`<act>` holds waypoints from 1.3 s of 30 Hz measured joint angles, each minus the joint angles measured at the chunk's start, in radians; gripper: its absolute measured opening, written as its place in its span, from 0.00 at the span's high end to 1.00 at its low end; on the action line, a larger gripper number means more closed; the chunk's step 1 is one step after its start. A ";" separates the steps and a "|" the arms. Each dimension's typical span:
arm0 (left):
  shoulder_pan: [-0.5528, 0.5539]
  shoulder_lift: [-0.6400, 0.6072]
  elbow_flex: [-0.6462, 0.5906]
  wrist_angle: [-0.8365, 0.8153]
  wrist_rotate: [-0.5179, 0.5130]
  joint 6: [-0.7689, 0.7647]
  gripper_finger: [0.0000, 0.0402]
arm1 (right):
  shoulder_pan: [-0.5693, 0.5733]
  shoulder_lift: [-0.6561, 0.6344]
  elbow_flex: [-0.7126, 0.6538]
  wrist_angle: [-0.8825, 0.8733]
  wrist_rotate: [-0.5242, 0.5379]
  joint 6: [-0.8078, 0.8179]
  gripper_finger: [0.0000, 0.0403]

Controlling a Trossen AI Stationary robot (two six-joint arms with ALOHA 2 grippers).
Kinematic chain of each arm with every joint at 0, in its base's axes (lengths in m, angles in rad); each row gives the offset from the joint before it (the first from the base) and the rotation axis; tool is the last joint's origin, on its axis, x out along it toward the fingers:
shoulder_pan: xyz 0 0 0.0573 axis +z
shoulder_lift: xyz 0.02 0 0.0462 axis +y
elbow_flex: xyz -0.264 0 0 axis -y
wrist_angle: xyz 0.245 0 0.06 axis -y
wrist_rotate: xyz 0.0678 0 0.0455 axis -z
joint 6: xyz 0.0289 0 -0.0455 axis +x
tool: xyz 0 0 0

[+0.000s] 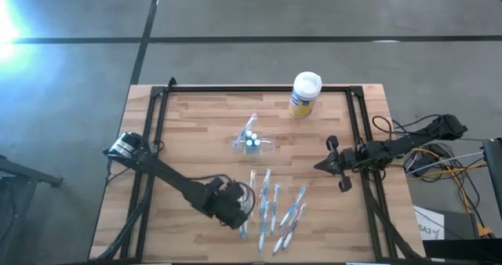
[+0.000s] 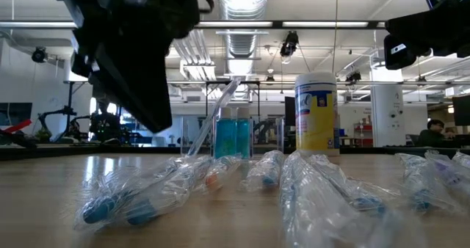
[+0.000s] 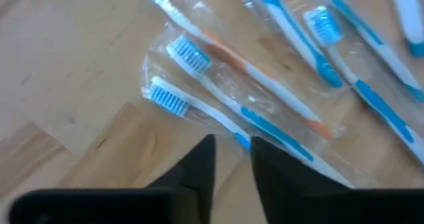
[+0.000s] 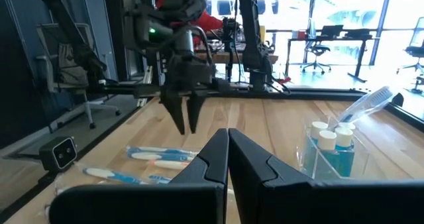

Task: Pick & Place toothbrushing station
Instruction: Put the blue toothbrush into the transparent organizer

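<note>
Nearest the front edge of the wooden table (image 1: 196,124), the left gripper (image 1: 239,218) hangs low over the leftmost of the wrapped toothbrushes (image 1: 274,206); its fingers (image 3: 199,171) stand slightly parted, a narrow gap between them, with nothing between them, their tips just above a clear packet holding two brushes (image 3: 225,95). The other wrapped toothbrushes lie fanned out just beside it, toward the right, some overlapping. Farther in, near the middle of the table, stands the toothbrushing station (image 1: 252,142), a small clear plastic holder with blue-filled little bottles (image 4: 328,151) inside and one toothbrush (image 2: 213,116) leaning out of it at a slant; it sits upright, well apart from both grippers. The right gripper (image 1: 320,166) hovers near the table's right rail, pointing toward the station, its fingers (image 4: 212,161) pressed together and empty. At the far edge, behind the station, stands a yellow canister (image 1: 304,95) with a white lid
</note>
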 joint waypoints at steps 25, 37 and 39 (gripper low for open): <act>0.101 0.024 0.000 0.045 0.164 0.020 0.49 | 0.000 0.000 0.000 0.002 0.000 -0.003 0.98; 0.109 0.024 -0.006 0.048 0.171 0.024 0.49 | 0.000 0.000 0.000 0.002 0.000 -0.003 0.98; 0.115 0.024 -0.017 0.047 0.171 0.023 0.49 | 0.000 -0.001 0.000 0.002 0.000 -0.003 0.98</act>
